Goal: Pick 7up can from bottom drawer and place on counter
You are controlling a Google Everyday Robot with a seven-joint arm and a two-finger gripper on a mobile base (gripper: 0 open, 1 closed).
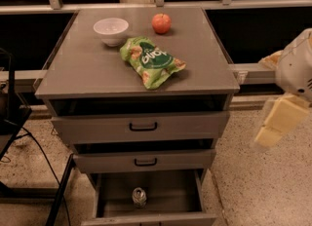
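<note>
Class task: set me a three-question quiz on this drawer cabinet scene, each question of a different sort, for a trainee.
1. True or false: the 7up can sits in the open bottom drawer.
2. Which lies nearest the counter's front edge? A white bowl, B red apple, C green chip bag.
3. Fill in: the gripper hangs at the picture's ____ edge, clear of the cabinet.
Key: 1 true; 2 C; 3 right.

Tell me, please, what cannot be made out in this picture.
Camera view:
- hand, at the right edge, clear of the counter: its arm is cut off by the frame.
- 7up can in the bottom drawer: label too small to read.
- bottom drawer: front cut off by the lower edge.
- two upper drawers: insides hidden in shadow.
</note>
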